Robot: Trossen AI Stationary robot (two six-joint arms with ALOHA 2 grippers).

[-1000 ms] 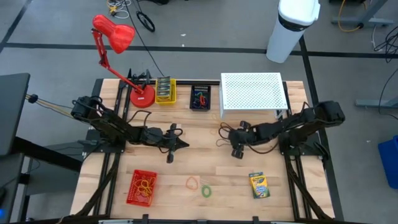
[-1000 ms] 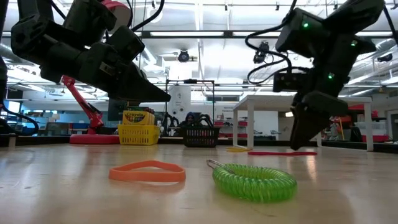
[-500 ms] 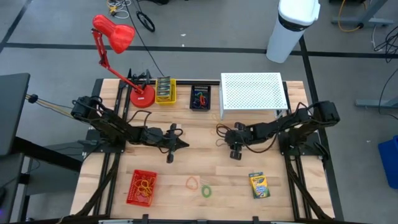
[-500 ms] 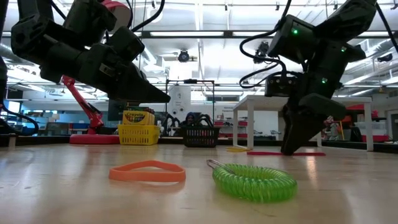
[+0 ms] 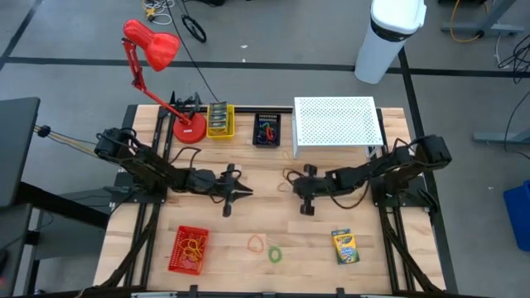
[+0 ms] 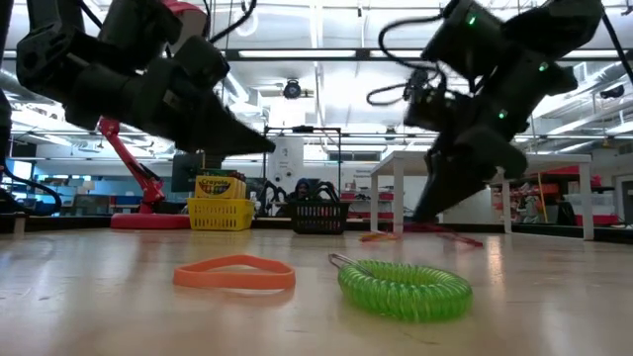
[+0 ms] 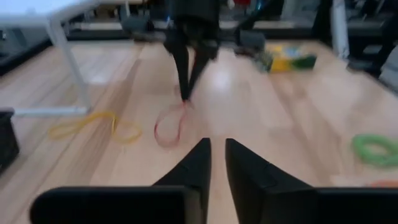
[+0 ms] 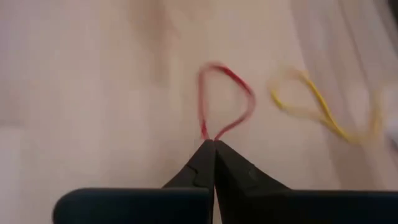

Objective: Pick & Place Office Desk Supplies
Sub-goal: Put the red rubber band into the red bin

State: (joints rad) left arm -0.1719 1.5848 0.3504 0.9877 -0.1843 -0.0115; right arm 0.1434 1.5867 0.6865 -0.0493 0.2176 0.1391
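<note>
My right gripper pinches a red rubber band; left gripper slightly parted, empty; yellow band, orange loop, green coil, crayon box outstanding.

On the wooden table the left gripper and the right gripper face each other near the middle, with a small gap between them. Along the far edge stand the red desk lamp, a yellow basket, a dark basket and the white perforated riser. Near the front edge there is a red tray with rubber bands inside, then an orange loop, a green coil just beside it, and a crayon box lying flat further to the right.
</note>
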